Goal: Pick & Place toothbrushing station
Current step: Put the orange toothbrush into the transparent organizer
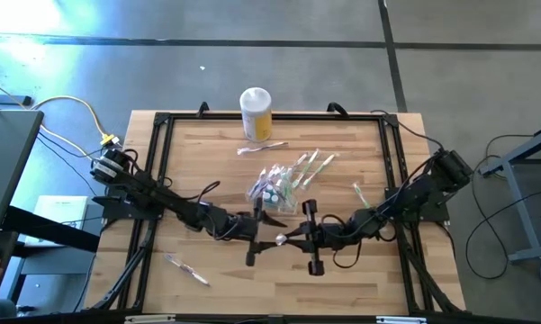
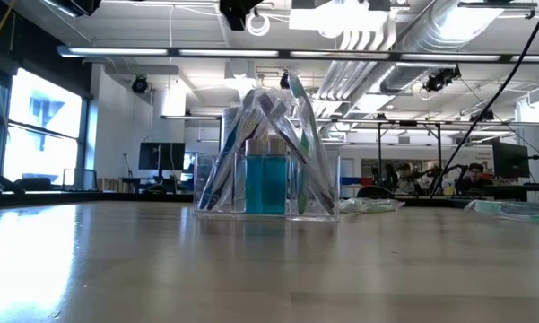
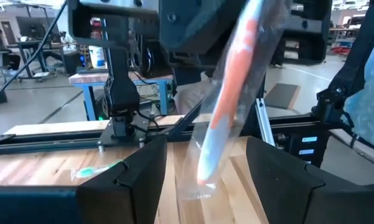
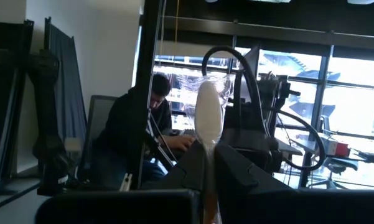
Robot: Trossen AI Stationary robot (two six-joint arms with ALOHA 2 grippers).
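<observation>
The toothbrushing station is a clear container with blue bottles and wrapped toothbrushes standing in it; its base rests on the wooden table. Nearer the table's front, both grippers meet in the air. My right gripper is shut on a toothbrush in a clear wrapper. The brush's white end points at my left gripper. That gripper is open, with one finger on either side of the brush's free end, not touching it. My right gripper pinches the wrapped toothbrush between its two fingers, on the orange part of the handle. It comes roughly level from the table's right. The white end sticks out past the fingertips, and the brush is lifted clear of the table.
A yellow jar with a white lid stands at the table's far edge. Loose wrapped toothbrushes lie near the jar, right of the station and at the front left. A black frame rims the table. A person sits beyond it.
</observation>
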